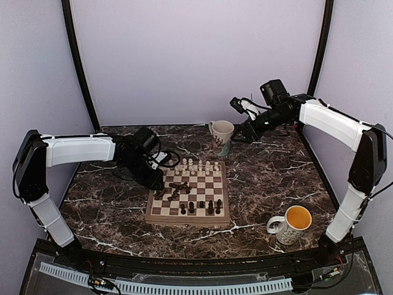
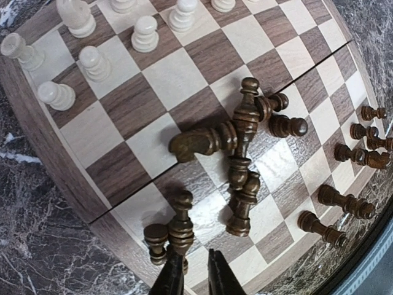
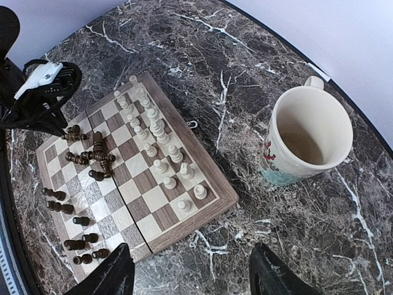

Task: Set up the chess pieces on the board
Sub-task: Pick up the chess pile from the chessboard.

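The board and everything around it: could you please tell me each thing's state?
White pieces: upright, two rows.
Dark pieces: some toppled mid-board, others upright.
Board: open flat.
Far mug: upright, empty.
Near mug: upright.
Left end effector: fingers close together, grip unclear.
Right end effector: open, empty.

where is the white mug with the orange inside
In the top external view, the white ceramic mug with the orange interior stands on the dark marble tabletop at the near right, just right of the square wooden chessboard.
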{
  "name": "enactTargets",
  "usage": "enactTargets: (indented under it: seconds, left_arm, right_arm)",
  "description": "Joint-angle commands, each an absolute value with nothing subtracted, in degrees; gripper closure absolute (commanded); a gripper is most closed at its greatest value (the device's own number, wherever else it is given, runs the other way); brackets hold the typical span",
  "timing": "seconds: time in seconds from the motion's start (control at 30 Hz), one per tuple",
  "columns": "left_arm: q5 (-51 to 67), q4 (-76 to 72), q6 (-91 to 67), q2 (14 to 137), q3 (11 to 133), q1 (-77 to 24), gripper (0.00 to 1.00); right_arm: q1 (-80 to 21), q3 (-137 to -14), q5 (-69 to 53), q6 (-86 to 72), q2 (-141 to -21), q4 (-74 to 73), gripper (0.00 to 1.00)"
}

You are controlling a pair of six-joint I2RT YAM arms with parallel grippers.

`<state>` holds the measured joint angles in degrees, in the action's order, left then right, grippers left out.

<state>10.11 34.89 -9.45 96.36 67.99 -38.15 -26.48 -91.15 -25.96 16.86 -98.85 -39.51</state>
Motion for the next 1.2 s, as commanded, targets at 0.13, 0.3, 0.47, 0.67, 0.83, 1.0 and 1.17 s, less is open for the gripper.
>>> enactTargets:
  seconds: [0.13,0.3,0.47,0.67,0.83,1.0,1.17]
  left_arm:
    - [12.7,36.7,-7.6,99.1,68.7,-40.5,0.85]
    - [9.7,38.1,-7.0,100.4,69.3,-41.7,0.79]
    - [8.1,39.0,-7.0,100.2,70.0,-42.4,0.77]
    - [6.3,39.1,-7.2,96.1,70.5,-42.8,0.72]
    - [3.1,40.2,-7.1,97.2,70.5,-42.9,0.64]
    - [3.3,40.0,-7.3,98.8,70.5,-42.8,0.68]
    - [3.5,39.6,-7.1,99.3,70.2,-42.8,0.70]
  right_arm:
    - [-26.5,-91.3,-27.3,17.2,-99.4,-39.4,0.36]
    - [-26.5,-91.1,-27.5,17.3,-99.5,-39.5,0.36]
    - [-26.6,-91.4,-28.2,17.2,-100.1,-39.9,0.36]
    - [-26.6,-91.7,-28.8,17.2,-100.5,-40.1,0.37]
    - [-26.8,-92.1,-29.0,17.3,-100.9,-40.3,0.37]
    - [-27.0,-91.7,-28.6,17.4,-100.4,-40.4,0.37]
    - [-27.0,-91.5,-28.5,17.5,-100.4,-40.4,0.37]
